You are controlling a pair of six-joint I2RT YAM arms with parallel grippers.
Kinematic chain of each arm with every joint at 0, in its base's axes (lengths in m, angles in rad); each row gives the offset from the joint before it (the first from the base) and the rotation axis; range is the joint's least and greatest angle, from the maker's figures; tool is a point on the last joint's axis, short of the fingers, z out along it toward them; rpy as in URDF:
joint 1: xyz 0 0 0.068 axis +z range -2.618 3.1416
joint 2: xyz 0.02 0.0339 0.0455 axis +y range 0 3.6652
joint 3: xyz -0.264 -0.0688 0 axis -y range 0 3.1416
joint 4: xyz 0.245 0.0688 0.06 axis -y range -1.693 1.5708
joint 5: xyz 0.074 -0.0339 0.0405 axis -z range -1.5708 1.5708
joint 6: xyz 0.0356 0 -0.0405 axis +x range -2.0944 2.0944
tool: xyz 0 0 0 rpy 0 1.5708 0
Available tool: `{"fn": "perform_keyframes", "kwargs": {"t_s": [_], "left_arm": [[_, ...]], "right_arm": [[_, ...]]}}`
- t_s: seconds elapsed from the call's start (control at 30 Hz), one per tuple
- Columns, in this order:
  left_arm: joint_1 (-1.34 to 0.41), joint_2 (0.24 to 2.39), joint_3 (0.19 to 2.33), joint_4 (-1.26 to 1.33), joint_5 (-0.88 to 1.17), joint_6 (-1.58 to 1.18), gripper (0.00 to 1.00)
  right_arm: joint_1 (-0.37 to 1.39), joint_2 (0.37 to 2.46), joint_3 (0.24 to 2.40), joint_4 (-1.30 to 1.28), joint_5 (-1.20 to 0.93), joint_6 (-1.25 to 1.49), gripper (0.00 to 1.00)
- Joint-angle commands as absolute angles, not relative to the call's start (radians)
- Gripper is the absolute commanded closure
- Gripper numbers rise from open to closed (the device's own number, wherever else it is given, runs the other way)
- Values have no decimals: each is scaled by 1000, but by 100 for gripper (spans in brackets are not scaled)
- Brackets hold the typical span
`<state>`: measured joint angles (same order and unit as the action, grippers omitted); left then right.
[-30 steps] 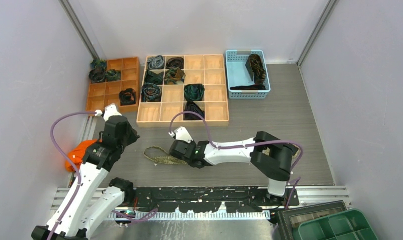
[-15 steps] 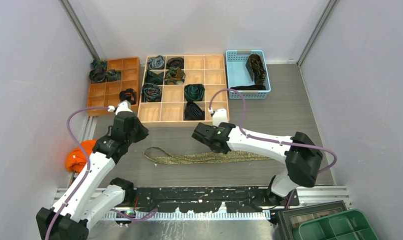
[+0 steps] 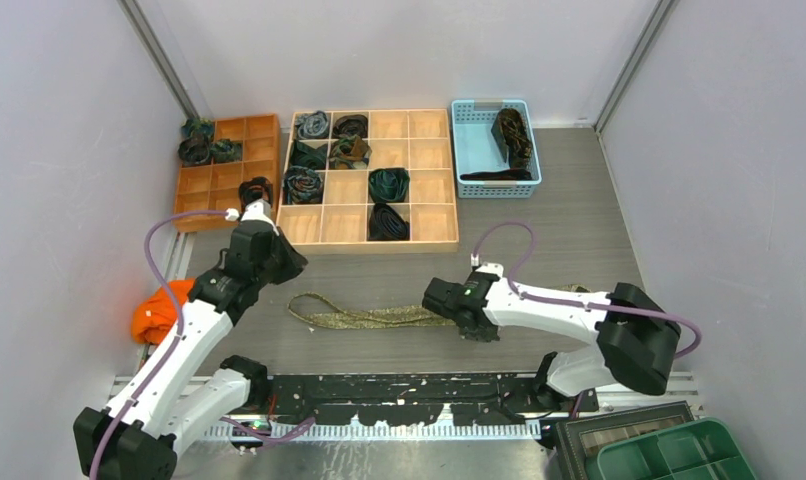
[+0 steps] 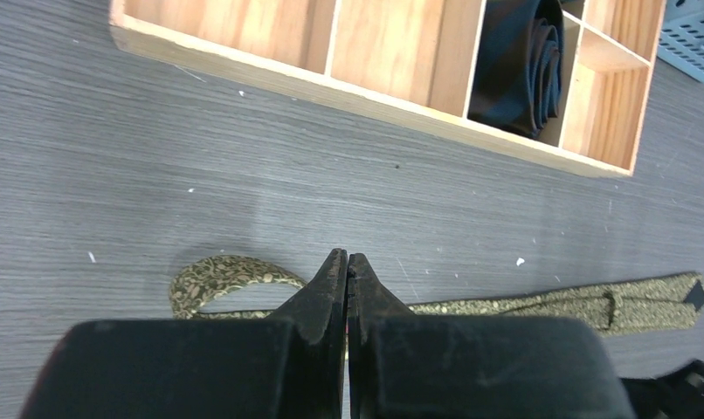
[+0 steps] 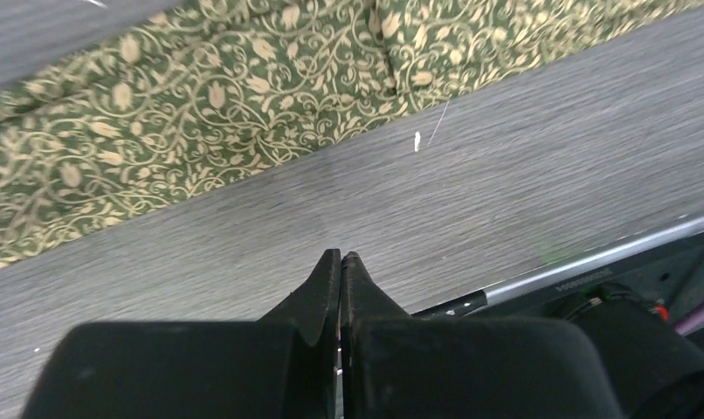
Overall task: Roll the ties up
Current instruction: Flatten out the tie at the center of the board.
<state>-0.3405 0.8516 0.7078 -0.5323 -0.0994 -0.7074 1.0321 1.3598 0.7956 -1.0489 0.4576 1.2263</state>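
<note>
The left jaws are pressed together with nothing between them. They hang over bare counter between the olive-gold tie's curled loop and the wooden tray. In the left wrist view their tips overlap the strip (image 4: 541,305), but they do not touch it. The right jaws are also closed and empty. Their tips sit over bare counter (image 5: 523,183) on the near side of the tie (image 5: 182,122), close to the fabric but apart from it.

The tie lies flat, lengthwise along the near edge of the counter at about its middle. Its loop is towards the left, and the right arm crosses over its other end. It bears a gold vine-and-leaf pattern on green. Small white print on the black rail (image 5: 541,275) at the near edge is too small to read.

At the far edge stands a light wooden tray (image 3: 369,243). A dark green coil (image 3: 389,184) and a black coil (image 3: 387,220) sit in adjoining compartments of its third column. An orange tray (image 3: 211,180) at the far left and a blue basket (image 3: 474,140) to the right hold more ties.
</note>
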Motion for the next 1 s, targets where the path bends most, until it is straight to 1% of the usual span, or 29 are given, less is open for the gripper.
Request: {"fn": "perform_keyframes", "kwargs": {"t_s": [0.0, 0.2, 0.37, 0.5, 0.73, 0.97], "left_arm": [[-349, 859, 755, -477, -12, -730, 100], [-356, 849, 782, -501, -5, -713, 100], [-356, 847, 799, -517, -10, -695, 100], [-356, 855, 787, -506, -11, -699, 100], [-356, 875, 777, -502, -29, -692, 100], [-356, 922, 772, -488, -34, -683, 100]], "right_arm": [[998, 1420, 770, -954, 383, 1307, 99], [878, 1523, 745, -905, 353, 1251, 99], [768, 1581, 783, -902, 348, 1179, 99], [698, 1662, 891, -937, 392, 1104, 98], [525, 1823, 1058, -961, 463, 937, 96], [428, 1994, 1291, -996, 548, 783, 95]]}}
